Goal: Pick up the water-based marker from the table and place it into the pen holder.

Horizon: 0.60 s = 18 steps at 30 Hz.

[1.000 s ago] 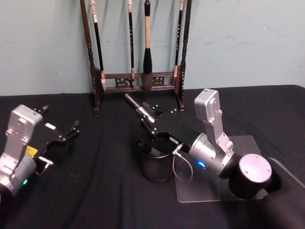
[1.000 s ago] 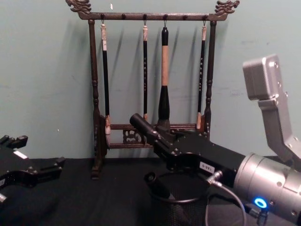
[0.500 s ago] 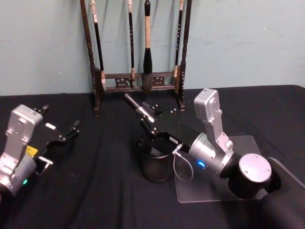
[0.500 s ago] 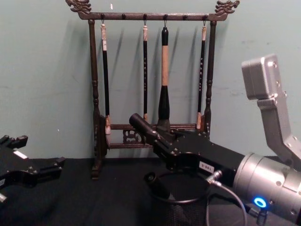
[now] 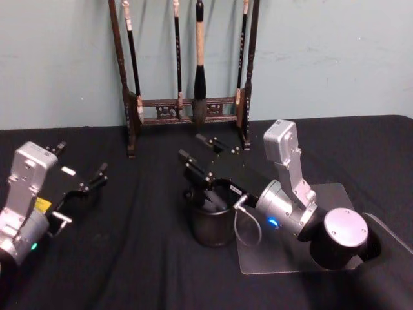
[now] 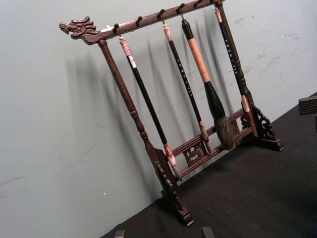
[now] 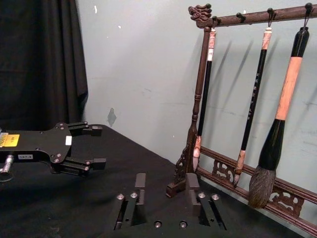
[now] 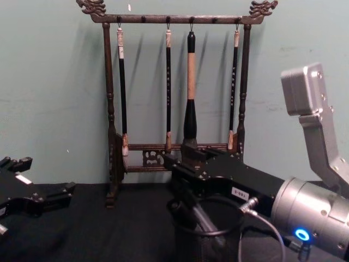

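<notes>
Water-based marker [image 8: 205,222]: a greyish rod standing slanted inside the pen holder, its upper part below the right gripper's fingers; no finger touches it.
Pen holder [image 5: 210,227]: round black mesh cup, upright on the table near the scene's middle, nearer than the brush rack; in the chest view [image 8: 191,246] its rim loops around the marker.
Second rod [image 8: 177,209]: a dark, round-ended stick leaning at the holder's left rim, beside the marker; what it is cannot be told.
Right gripper [image 5: 191,147]: reaching from the right, over the holder's far-left rim; jaws released and spread, with nothing between them. The right wrist view [image 7: 163,191] shows both fingers apart with black cloth and the brush rack's foot beyond them. In the chest view [image 8: 174,170] it sits directly above the cup.
Left gripper [image 5: 80,165]: at the table's left side, well apart from the holder, low over the cloth; jaws released, holding nothing. It is also seen from the right wrist [image 7: 96,147] and at the chest view's left edge [image 8: 46,177].
Table [image 5: 129,258]: matte black cloth, running wider than the view.
Brush rack [image 5: 187,103]: tall dark wooden frame at the far edge against the pale wall, with four brushes hanging from its top bar [image 8: 174,19].
Clear plate [image 5: 271,259]: a transparent sheet lying flat on the cloth to the holder's right, under the right arm.
</notes>
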### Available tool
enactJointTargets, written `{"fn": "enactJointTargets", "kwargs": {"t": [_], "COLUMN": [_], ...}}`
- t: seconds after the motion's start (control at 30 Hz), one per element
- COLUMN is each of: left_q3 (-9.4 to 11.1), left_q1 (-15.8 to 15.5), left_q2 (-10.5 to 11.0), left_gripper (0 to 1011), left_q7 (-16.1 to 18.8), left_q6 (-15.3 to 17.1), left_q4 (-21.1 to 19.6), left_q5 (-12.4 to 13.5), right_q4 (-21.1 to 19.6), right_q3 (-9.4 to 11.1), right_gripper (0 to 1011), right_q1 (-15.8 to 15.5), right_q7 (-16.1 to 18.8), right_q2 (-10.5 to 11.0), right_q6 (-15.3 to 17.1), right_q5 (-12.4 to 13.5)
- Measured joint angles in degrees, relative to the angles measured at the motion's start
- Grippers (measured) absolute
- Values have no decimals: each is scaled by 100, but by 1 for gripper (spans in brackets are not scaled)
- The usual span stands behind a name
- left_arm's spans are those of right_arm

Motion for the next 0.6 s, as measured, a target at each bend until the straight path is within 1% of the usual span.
{"fn": "enactJointTargets", "kwargs": {"t": [0.03, 0.1, 0.13, 0.2, 0.23, 0.27, 0.3, 0.33, 0.37, 0.47, 0.5, 0.53, 0.57, 0.6], "left_q3": [0, 0, 0, 0, 0, 0, 0, 0, 0, 0, 0, 0, 0, 0], "left_q1": [0, 0, 0, 0, 0, 0, 0, 0, 0, 0, 0, 0, 0, 0], "left_q2": [0, 0, 0, 0, 0, 0, 0, 0, 0, 0, 0, 0, 0, 0], "left_gripper": [1009, 1009, 1009, 1009, 1009, 1009, 1009, 1009, 1009, 1009, 1009, 1009, 1009, 1009], "left_q7": [0, 0, 0, 0, 0, 0, 0, 0, 0, 0, 0, 0, 0, 0], "left_q6": [0, 0, 0, 0, 0, 0, 0, 0, 0, 0, 0, 0, 0, 0], "left_q4": [0, 0, 0, 0, 0, 0, 0, 0, 0, 0, 0, 0, 0, 0], "left_q5": [0, 0, 0, 0, 0, 0, 0, 0, 0, 0, 0, 0, 0, 0], "right_q4": [-1, -1, -2, -3, -4, -4, -4, -4, -4, -4, -21, -119, -119, -212], "right_q3": [0, 0, 0, 0, 0, 0, 0, 0, 0, 0, 0, 4, 4, 17], "right_gripper": [526, 572, 629, 669, 710, 710, 767, 778, 841, 903, 941, 941, 971, 1000], "right_q1": [-1, -1, -2, -3, -4, -4, -4, -4, -4, -4, -13, -66, -66, -122], "right_q7": [-1, -1, -1, -1, -2, -2, -2, -2, -2, -1, -9, -34, -34, -73], "right_q2": [0, 0, 0, 0, 1, 1, 0, 0, 0, 0, 5, 33, 33, 67], "right_q6": [0, 0, 0, 1, 1, 1, 1, 0, 1, 1, 10, 50, 50, 108], "right_q5": [0, 0, 0, 0, 0, 0, 0, 0, 0, 0, 0, 0, 0, 2]}}
